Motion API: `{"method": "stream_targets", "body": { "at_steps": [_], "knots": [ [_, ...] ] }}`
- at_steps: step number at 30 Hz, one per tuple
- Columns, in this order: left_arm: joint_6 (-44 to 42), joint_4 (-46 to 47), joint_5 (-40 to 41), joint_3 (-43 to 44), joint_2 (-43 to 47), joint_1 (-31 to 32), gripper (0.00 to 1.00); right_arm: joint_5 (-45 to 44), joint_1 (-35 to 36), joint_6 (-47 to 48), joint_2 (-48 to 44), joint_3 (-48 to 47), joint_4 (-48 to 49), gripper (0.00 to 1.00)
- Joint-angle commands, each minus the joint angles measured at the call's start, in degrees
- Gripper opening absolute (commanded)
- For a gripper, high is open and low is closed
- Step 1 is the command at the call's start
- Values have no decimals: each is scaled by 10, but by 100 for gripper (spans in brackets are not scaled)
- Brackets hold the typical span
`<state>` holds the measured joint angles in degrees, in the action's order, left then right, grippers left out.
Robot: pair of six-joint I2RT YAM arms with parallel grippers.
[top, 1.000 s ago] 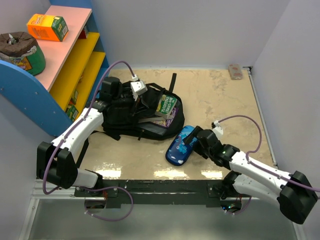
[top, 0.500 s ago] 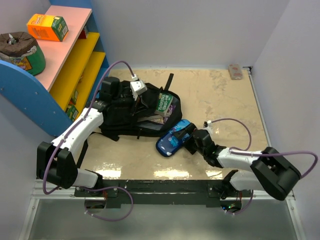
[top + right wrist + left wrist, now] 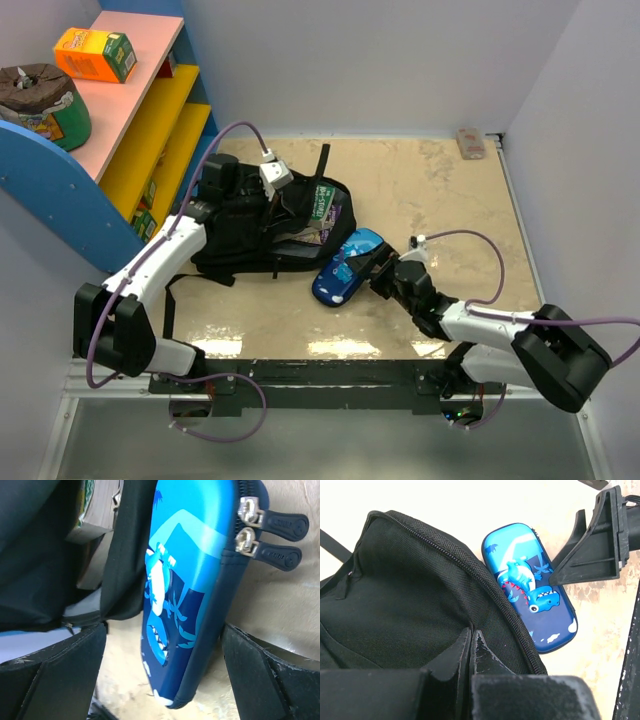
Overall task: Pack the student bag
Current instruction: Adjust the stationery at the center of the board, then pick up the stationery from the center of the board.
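Left fingers (image 3: pixel 492 660) clenched, seemingly pinching rim fabric of the black student bag (image 3: pixel 405 595), right fingers (image 3: pixel 55 675) spread wide astride the blue dinosaur pencil case (image 3: pixel 190 580), case lying against the bag's opening, bag slumped mid-left on the tabletop (image 3: pixel 440 190)

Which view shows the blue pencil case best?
Left wrist: nearly the whole pencil case shows against the bag, dinosaur print clear. Top external shows it small, inside the open right end effector. Right wrist crops it, zip pulls visible.
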<state>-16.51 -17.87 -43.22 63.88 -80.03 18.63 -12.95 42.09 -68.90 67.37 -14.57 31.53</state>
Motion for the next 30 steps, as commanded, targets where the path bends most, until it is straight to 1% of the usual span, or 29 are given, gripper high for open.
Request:
{"method": "stream_targets", "body": {
  "at_steps": [1, 3, 4, 5, 6, 9, 11, 13, 17, 19, 21, 23, 24, 27, 28, 30],
  "knots": [
    [11, 27, -59, 33, 0, 7, 0, 1, 11, 86, 31, -18, 109, 99],
    [13, 26, -60, 35, -1, 6, 0, 3, 24, 127, 42, -30, 131, 99],
    [12, 26, -62, 35, -2, 6, 0, -3, 46, 147, 39, -38, 134, 99],
    [13, 26, -63, 34, -2, 7, 0, -11, 55, 159, 34, -66, 123, 99],
    [13, 27, -63, 34, -2, 7, 0, -21, 61, 192, 27, -83, 102, 99],
    [12, 26, -63, 32, -3, 8, 0, -41, 77, 230, 7, -128, 67, 99],
    [12, 25, -63, 34, -3, 9, 0, -39, 79, 235, 9, -128, 74, 99],
    [14, 25, -63, 34, -3, 9, 0, -48, 80, 215, 20, -118, 77, 99],
    [16, 24, -63, 33, -3, 11, 0, -59, 80, 179, 67, -79, 113, 99],
    [15, 22, -63, 34, -1, 11, 0, -69, 79, 171, 103, -85, 103, 99],
    [12, 19, -60, 34, 0, 10, 0, -82, 80, 161, 138, -119, 36, 99],
    [5, 13, -57, 34, 5, 11, 0, -91, 79, 152, 148, -149, -39, 99],
    [3, 11, -54, 34, 7, 10, 0, -91, 80, 142, 147, -155, -58, 99],
    [-3, 9, -52, 28, 9, 11, 0, -84, 79, 115, 122, -156, -110, 99],
    [-4, 9, -51, 26, 9, 10, 0, -83, 80, 112, 97, -156, -123, 99],
    [-2, 13, -54, 24, 9, 11, 0, -88, 80, 104, 68, -169, -180, 99]
  ]
}}
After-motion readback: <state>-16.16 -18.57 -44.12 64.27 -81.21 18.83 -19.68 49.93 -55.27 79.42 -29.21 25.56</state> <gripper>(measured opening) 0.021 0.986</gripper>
